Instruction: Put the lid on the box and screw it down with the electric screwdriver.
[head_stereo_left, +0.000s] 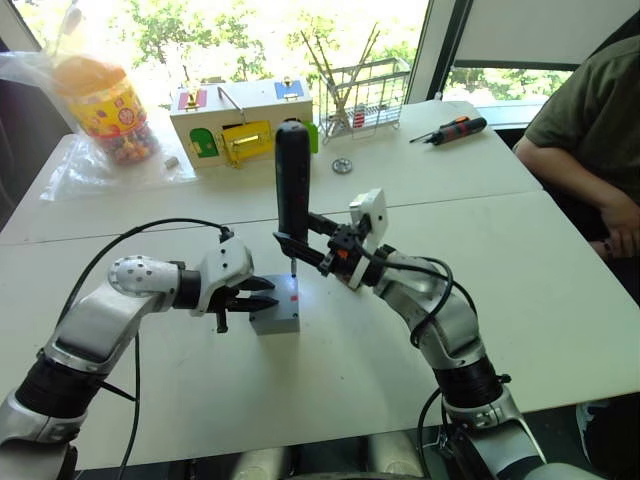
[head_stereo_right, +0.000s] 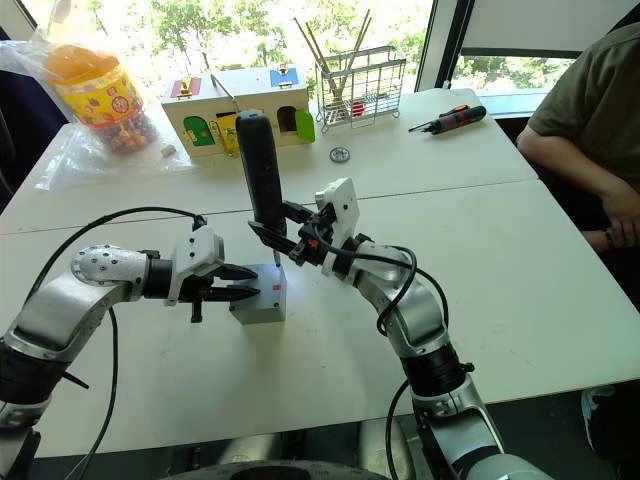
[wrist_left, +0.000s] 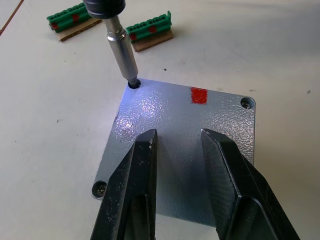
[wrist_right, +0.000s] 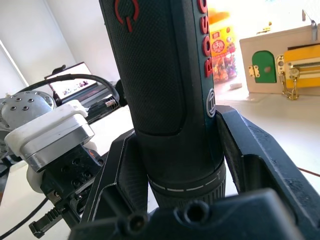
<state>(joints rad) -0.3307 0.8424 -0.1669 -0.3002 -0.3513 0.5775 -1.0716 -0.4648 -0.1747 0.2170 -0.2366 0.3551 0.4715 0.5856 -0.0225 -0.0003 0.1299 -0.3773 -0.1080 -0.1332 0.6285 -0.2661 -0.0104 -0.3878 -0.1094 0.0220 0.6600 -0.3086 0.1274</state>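
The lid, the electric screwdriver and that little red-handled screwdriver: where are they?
lid (wrist_left: 190, 145), left wrist view, its textured grey top.
electric screwdriver (head_stereo_left: 293, 180), left eye view, its black body.
red-handled screwdriver (head_stereo_left: 458, 128), left eye view, its handle, far on the table.

Lab-like workroom: white tables (head_stereo_left: 560, 290) by sunlit windows (head_stereo_left: 250, 30).

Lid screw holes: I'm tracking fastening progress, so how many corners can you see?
3. On the lid: one under the electric screwdriver bit, one at the corner past the red mark, one beside the left gripper. The fourth is hidden.

Grey lid (wrist_left: 180, 150) with red mark (wrist_left: 199, 95); black electric screwdriver (head_stereo_left: 293, 185).
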